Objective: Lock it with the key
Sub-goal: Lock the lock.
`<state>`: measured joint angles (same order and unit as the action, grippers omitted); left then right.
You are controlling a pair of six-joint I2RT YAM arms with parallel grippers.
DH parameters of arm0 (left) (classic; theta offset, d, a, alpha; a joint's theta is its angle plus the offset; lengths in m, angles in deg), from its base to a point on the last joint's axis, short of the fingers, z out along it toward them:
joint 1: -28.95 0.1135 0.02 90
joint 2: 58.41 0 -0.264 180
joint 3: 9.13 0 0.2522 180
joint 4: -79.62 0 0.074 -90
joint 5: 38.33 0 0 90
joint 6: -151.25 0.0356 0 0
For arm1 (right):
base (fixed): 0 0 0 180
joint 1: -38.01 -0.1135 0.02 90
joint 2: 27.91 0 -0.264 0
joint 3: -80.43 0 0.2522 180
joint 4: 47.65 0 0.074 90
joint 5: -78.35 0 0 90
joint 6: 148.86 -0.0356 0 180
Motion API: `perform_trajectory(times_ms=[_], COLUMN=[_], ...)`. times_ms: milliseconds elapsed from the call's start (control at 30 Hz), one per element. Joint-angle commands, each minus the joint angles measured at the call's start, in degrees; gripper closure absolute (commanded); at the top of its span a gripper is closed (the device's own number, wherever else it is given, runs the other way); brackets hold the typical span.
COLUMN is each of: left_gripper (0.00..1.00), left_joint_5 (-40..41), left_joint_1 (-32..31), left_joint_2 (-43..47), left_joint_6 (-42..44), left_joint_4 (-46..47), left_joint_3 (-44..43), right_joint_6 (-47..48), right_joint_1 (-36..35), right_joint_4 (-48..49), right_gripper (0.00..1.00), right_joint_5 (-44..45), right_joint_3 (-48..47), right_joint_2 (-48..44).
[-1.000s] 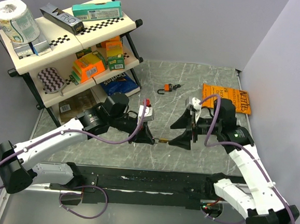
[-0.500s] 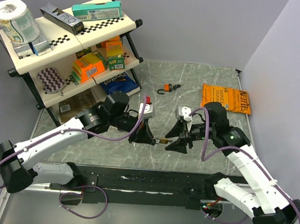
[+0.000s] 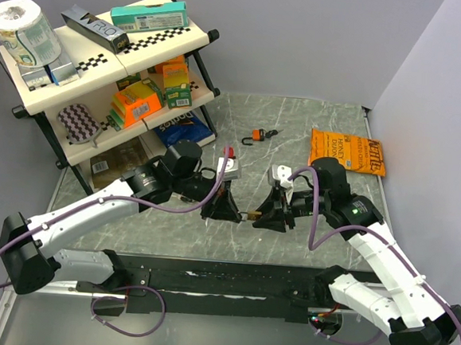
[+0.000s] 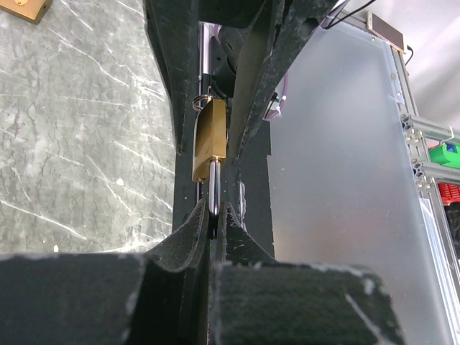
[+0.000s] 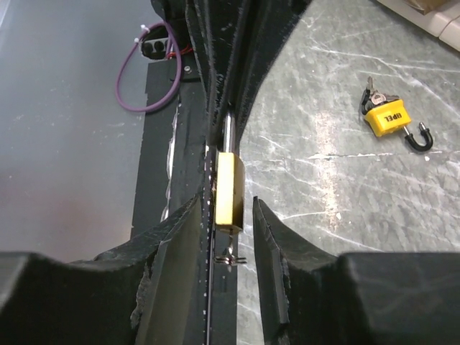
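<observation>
A small brass padlock hangs in the air between the two arms. My left gripper is shut on its silver shackle. The key sticks out of the lock body's other end. My right gripper stands around the body and key with its jaws partly drawn in. A gap still shows beside the lock, so the fingers do not grip it. In the top view the left gripper and the right gripper meet tip to tip.
An orange-yellow padlock with keys lies on the marble table. A three-tier shelf rack full of boxes stands at the back left. A snack bag lies at the right. A black rail runs along the near edge.
The right gripper has moved left to the lock and its jaws have narrowed around the body. The left gripper has kept its hold on the shackle and shifted slightly right.
</observation>
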<state>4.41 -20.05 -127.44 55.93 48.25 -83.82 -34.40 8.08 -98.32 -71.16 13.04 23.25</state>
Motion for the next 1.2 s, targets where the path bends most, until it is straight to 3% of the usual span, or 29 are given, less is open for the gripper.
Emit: perform_trajectory(times_ms=[0,33,167,200,333,700,867,1000,1100,1167], left_gripper=[0.99,0.99,0.99,0.99,0.80,0.73,0.76,0.85,0.97,0.99], left_joint_5=[-1.34,-1.08,-0.29,0.06,1.39,1.92,1.12,1.74,1.39,0.95], left_joint_1=[-0.14,-0.23,-0.14,-0.14,-0.14,-0.14,-0.31,-0.93,-1.02,-1.11], left_joint_2=[-0.40,-0.40,-0.49,-0.66,-0.49,0.13,-0.05,-0.75,-0.75,-0.75], left_joint_6=[-2.15,-2.06,-1.54,-1.01,2.85,4.71,3.57,2.95,2.43,0.76], left_joint_4=[4.42,4.34,4.07,2.59,-1.10,-1.38,0.11,0.03,1.07,2.13], left_joint_3=[-3.06,-3.15,-2.97,-3.06,-2.88,-1.30,-2.18,-3.15,-3.15,-2.88], right_joint_6=[1.90,1.99,1.11,0.59,-1.61,-1.97,-2.93,-3.99,-4.61,-4.95], right_joint_1=[-0.83,-0.92,-0.83,-0.74,-0.13,0.40,0.40,0.40,0.40,0.23], right_joint_4=[0.61,0.43,0.96,1.05,1.92,1.66,2.19,2.89,3.59,4.12], right_gripper=[0.64,0.68,1.00,1.00,1.00,1.00,1.00,1.00,1.00,1.00], right_joint_5=[-1.05,-1.05,-1.05,-1.05,-1.23,-1.40,-1.67,-1.84,-1.58,-1.75], right_joint_3=[-2.80,-2.89,-2.89,-2.89,-2.89,-3.33,-3.50,-3.24,-3.15,-3.15], right_joint_2=[-0.18,-0.35,-0.44,-0.53,-0.36,-0.27,0.26,0.35,0.26,0.44])
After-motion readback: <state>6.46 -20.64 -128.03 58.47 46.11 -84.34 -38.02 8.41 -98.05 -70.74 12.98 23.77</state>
